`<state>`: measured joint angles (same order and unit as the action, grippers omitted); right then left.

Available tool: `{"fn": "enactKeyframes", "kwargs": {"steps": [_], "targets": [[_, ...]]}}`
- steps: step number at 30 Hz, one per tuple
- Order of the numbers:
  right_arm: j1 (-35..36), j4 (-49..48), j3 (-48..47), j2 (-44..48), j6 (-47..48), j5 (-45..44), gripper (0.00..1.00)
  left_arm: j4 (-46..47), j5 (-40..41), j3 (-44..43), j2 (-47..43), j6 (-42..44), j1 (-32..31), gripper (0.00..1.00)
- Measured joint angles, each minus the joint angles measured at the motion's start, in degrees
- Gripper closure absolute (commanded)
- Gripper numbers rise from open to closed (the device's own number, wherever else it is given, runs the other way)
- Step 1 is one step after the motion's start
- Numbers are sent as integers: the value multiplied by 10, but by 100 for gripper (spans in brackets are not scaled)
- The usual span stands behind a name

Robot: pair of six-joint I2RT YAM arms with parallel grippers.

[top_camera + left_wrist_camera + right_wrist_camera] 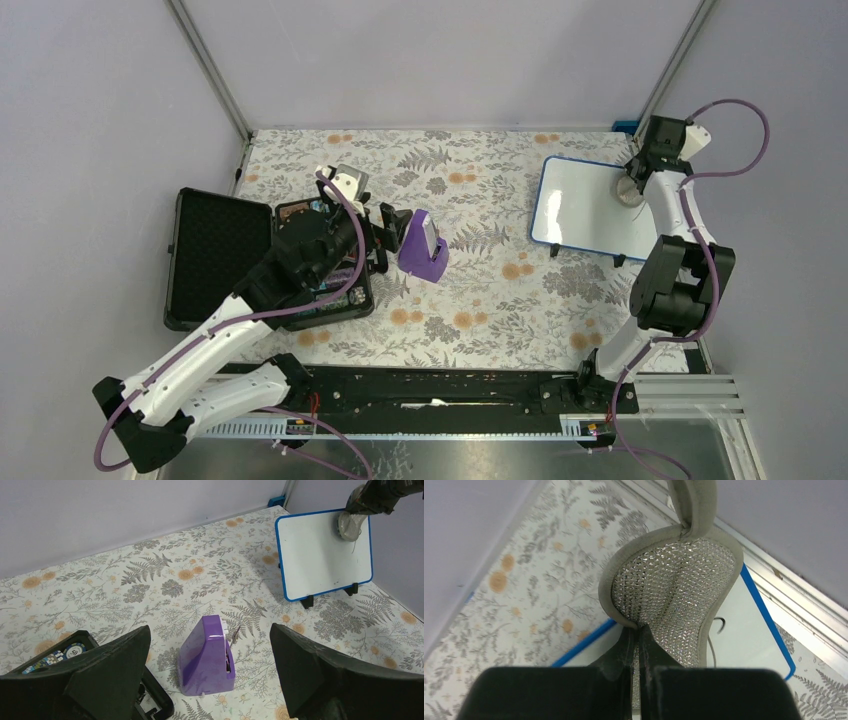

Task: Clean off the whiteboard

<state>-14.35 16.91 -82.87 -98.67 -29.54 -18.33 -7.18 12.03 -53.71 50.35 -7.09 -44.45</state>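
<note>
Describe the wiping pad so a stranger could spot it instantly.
Start at the flowery table, then find the blue-framed whiteboard propped at its far right. At the board's top right corner, the right arm's jaws pinch a round grey pad; its glittery silver mesh face sets it apart.

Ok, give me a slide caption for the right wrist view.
Right tool pinches a grey pad over the blue-framed whiteboard, beside a dark pen mark.

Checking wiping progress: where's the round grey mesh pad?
Top view, far right: round grey mesh pad, held by the right gripper, on the blue-framed whiteboard, far corner.
</note>
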Motion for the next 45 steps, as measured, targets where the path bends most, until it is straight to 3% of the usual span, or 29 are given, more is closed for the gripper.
{"fn": "enactKeyframes", "kwargs": {"steps": [6, 11, 19, 29, 38, 45], "targets": [[-2, -53, 95, 27, -5, -2, 100, 1, 0, 5, 1, 0, 0, 1], [-7, -100, 229, 84, -8, -6, 100, 2, 0, 9, 0, 0, 0, 1], [-57, -77, 357, 147, -9, 4, 100, 4, -3, 9, -2, 0, 0, 1], [-63, -76, 279, 211, -12, 23, 100, 5, -3, 9, -8, 0, 0, 1], [-64, -99, 77, 94, -49, 90, 100, 5, -3, 9, -7, 0, 0, 1], [-64, -102, 38, 17, -77, 130, 100, 7, -2, 9, -3, 0, 0, 1]]}}
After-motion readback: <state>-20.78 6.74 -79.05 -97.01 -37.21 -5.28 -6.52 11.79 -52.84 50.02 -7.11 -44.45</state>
